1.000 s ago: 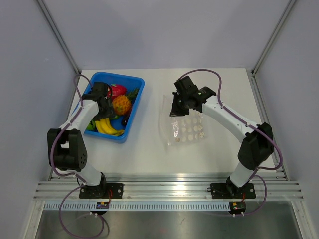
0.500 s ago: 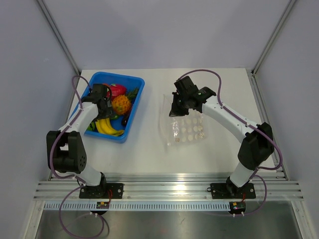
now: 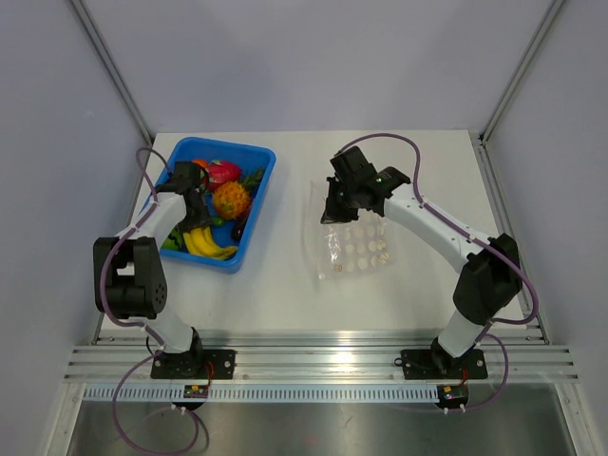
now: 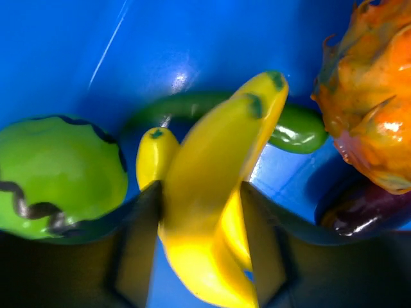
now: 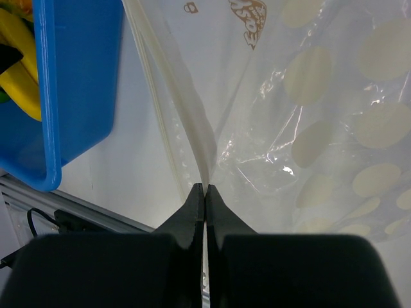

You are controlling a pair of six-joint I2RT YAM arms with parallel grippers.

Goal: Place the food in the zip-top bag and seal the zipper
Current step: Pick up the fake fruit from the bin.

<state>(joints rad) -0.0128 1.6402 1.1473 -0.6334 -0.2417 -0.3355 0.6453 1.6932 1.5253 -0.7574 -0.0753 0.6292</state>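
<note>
The food lies in a blue bin (image 3: 258, 195): a yellow banana bunch (image 4: 212, 160), a green striped melon (image 4: 61, 173), a green pepper (image 4: 297, 130), an orange-pink spiky fruit (image 4: 369, 109) and a dark purple piece (image 4: 359, 212). My left gripper (image 4: 199, 196) is down in the bin, with its fingers (image 4: 138, 250) pressed on either side of the banana bunch. The zip-top bag (image 3: 356, 242) lies partly on the white table. My right gripper (image 5: 205, 187) is shut on the bag's lifted mouth edge, next to the zipper (image 5: 160, 115). From above, the left gripper (image 3: 190, 202) hides part of the banana bunch (image 3: 207, 243).
The blue bin (image 5: 77, 83) stands a short way left of the bag (image 5: 308, 115). A pink-red fruit (image 3: 223, 172) and the orange fruit (image 3: 231, 199) fill the bin's far half. Grey walls enclose the table, and a metal rail runs along its near edge.
The left gripper has shifted slightly within the bin and its jaws have narrowed onto the banana bunch. The right arm and the bag have stayed put.
</note>
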